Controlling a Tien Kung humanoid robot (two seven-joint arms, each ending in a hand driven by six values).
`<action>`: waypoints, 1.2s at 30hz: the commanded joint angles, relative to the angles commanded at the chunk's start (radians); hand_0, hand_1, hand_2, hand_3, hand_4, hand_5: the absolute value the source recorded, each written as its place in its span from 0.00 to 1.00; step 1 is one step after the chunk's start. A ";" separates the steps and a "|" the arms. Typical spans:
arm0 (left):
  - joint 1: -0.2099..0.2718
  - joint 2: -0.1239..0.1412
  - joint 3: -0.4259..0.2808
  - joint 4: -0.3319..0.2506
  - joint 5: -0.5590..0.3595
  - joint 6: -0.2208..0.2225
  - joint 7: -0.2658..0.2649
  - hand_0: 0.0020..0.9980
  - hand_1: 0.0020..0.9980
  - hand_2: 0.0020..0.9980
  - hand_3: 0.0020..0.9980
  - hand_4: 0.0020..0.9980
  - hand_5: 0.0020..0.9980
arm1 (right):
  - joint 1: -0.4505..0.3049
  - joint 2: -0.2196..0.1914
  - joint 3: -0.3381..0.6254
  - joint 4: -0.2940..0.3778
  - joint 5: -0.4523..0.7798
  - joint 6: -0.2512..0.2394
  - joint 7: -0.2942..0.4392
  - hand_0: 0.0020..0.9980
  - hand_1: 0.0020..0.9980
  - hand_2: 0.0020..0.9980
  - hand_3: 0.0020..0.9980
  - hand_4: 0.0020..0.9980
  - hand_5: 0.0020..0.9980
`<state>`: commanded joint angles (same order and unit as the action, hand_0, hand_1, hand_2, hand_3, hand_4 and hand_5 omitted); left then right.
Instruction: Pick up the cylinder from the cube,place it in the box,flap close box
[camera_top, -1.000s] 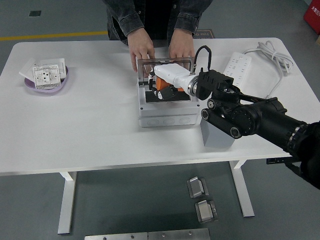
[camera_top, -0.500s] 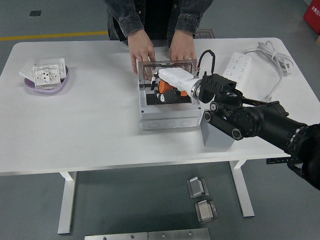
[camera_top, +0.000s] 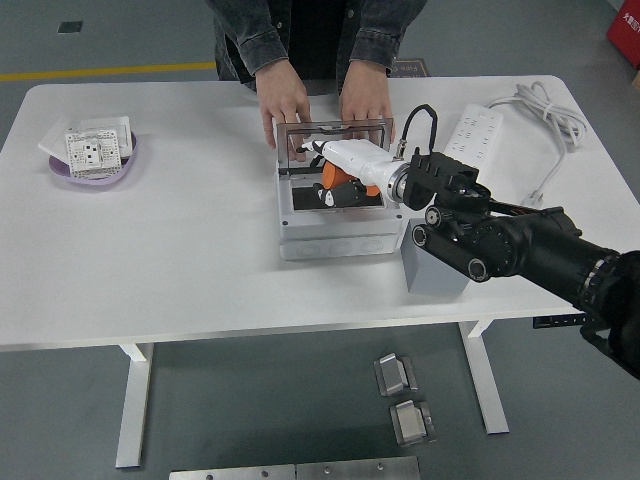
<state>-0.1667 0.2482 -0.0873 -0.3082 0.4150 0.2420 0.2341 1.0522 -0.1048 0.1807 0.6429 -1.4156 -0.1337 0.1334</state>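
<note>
- The right hand (camera_top: 335, 172) reaches in from 3 o'clock and sits over the open box (camera_top: 335, 215), its white fingers (camera_top: 345, 155) pointing toward 9 o'clock.
- The orange cylinder (camera_top: 332, 180) shows just under the hand, inside the box opening; the fingers look curled around it, so I judge it not yet let go (the contact itself is partly hidden).
- The cube (camera_top: 430, 268) stands at 4 o'clock from the box, bare on top.
- A person's 2 hands (camera_top: 283, 100) rest at the box's 12 o'clock edge, touching the raised clear flap (camera_top: 333, 135).
- To do this step well: lower the cylinder onto the box floor before opening, keep the wrist clear of the flap, and release without nudging the box toward 9 o'clock.
- Closing the flap needs the hand out first; the person's fingers beside the hinge are a pinch risk.
</note>
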 joint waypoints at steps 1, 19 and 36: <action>0.000 0.000 -0.002 -0.001 0.003 0.000 0.000 0.62 0.58 0.57 0.66 0.70 0.29 | 0.000 -0.003 -0.006 0.000 0.010 -0.007 0.004 0.93 0.79 0.84 1.00 0.63 0.18; 0.022 -0.004 -0.008 0.001 0.000 -0.001 0.003 0.62 0.58 0.57 0.66 0.70 0.28 | -0.074 -0.136 -0.062 0.183 0.167 -0.123 -0.019 0.93 0.78 0.83 1.00 0.67 0.20; 0.033 -0.003 0.000 0.005 -0.016 -0.001 0.002 0.62 0.58 0.57 0.66 0.70 0.28 | -0.035 -0.227 0.079 0.385 0.048 -0.081 -0.093 0.92 0.76 0.81 0.98 0.69 0.23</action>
<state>-0.1333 0.2451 -0.0868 -0.3036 0.3987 0.2415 0.2365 1.0175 -0.3319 0.2593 1.0279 -1.3681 -0.2145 0.0407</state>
